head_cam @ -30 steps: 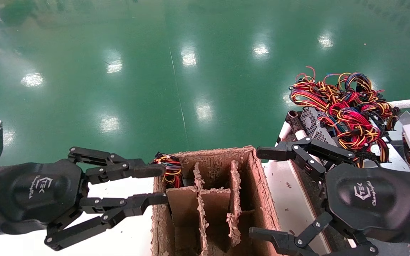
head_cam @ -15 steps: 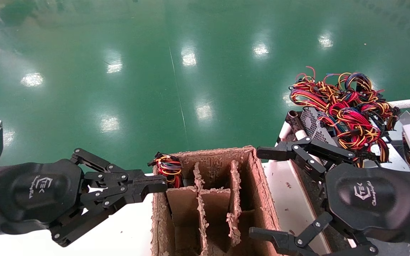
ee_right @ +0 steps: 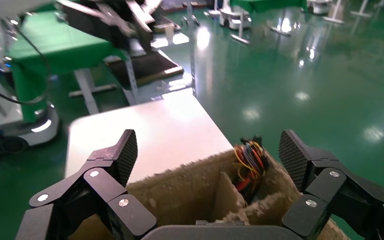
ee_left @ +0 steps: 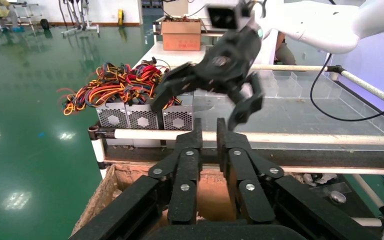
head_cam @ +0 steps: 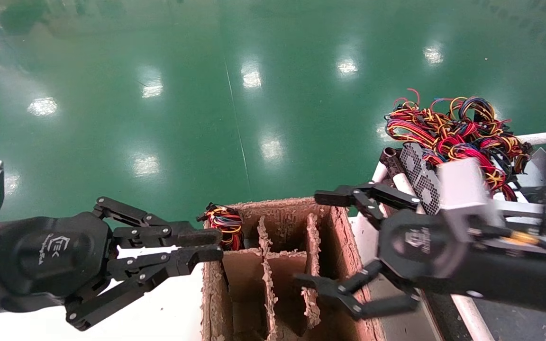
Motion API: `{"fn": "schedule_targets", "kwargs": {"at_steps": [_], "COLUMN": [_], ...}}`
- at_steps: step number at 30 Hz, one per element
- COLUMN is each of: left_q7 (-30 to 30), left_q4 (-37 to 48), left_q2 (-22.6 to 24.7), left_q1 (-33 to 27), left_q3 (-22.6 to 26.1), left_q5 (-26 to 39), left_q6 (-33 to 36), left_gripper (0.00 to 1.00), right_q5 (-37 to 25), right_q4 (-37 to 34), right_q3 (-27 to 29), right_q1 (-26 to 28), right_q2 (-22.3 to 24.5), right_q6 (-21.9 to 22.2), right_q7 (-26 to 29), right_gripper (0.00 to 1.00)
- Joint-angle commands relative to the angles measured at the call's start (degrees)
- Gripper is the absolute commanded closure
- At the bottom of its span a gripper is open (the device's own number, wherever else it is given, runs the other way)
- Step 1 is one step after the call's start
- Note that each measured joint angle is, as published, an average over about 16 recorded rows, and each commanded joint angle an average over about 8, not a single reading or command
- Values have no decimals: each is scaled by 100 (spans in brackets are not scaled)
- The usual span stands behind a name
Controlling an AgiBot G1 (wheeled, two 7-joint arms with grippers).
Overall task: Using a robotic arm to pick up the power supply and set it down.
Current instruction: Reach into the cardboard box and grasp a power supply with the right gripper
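The power supply [head_cam: 225,225] sits in the cardboard box [head_cam: 349,265], in the compartment at the box's far left corner, with only its coiled wire bundle showing above the rim. So the pick-up is still to come for this unit, and what remains, as I judge it, is reaching in with the right gripper, grasping the unit and setting it down.

Just beside the box's left wall, the left gripper [head_cam: 206,245] hangs with its fingers nearly closed and nothing between them. Over the box's right side, the right gripper [head_cam: 318,239] has its fingers spread wide and empty.

Inside the box, cardboard dividers [head_cam: 266,265] split it into several compartments; the ones visible apart from the far left corner look empty, though their bottoms are partly hidden. Beyond the box's right edge, 3 similar grey boxes [ee_left: 145,116] stand in a row under a loose wire tangle [head_cam: 453,137].
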Motion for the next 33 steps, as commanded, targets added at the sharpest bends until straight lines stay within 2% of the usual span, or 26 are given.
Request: {"fn": "schedule_targets", "kwargs": {"at_steps": [1, 5, 15, 16, 23, 24, 33], "left_q7": [0, 1, 2, 3, 4, 4, 5], "left_q4": [0, 1, 5, 5, 7, 7, 7], "left_q2": [0, 0, -1, -1, -1, -1, -2], "left_q1": [0, 0, 0, 0, -2, -2, -3], "left_q3": [1, 1, 2, 2, 5, 5, 7], "left_q5": [0, 0, 0, 0, -1, -1, -3], "left_q6": [0, -1, -1, -1, 0, 0, -1], "left_gripper": [0, 0, 0, 0, 0, 0, 0], "right_q5": [-217, -619, -1114, -1218, -2123, -2236, -2968], "right_q4": [29, 41, -13, -41, -323, -374, -753], "right_q3": [-99, -303, -556, -611, -1093, -1152, -1480], "right_q1": [46, 175, 320, 344, 578, 606, 713], "right_q2": [-109, -323, -650, -737, -1523, -1628, -2294], "right_q6": [184, 474, 765, 819, 1315, 1388, 2007], "right_q7": [70, 231, 241, 221, 143, 146, 194], "right_gripper": [0, 0, 0, 9, 96, 100, 100]}}
